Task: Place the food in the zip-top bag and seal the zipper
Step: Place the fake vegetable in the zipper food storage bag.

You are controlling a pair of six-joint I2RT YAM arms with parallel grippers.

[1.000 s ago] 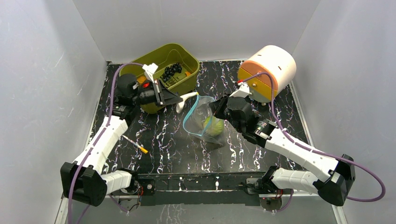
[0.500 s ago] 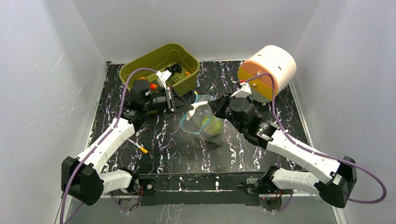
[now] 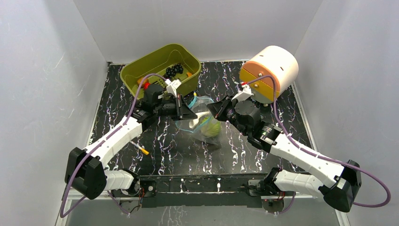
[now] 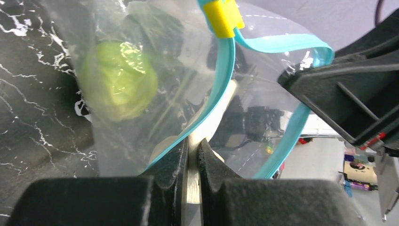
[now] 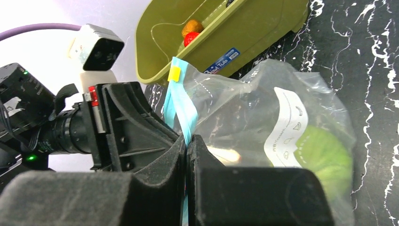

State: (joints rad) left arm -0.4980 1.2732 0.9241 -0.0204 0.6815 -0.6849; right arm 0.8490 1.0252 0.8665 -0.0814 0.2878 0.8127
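Two grippers meet at the zip-top bag: left gripper jaws pinch the white piece at its mouth, right gripper jaws clamp the zipper. Pale-green cabbage lies inside the bag.

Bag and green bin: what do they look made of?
Bag: thin, clear, soft plastic film, glossy; it wrinkles, catches glare, and the cabbage shows through it. Its mouth strip looks like thicker teal plastic. Bin: rigid olive plastic, probably moulded; smooth, evenly coloured, with a dull sheen.
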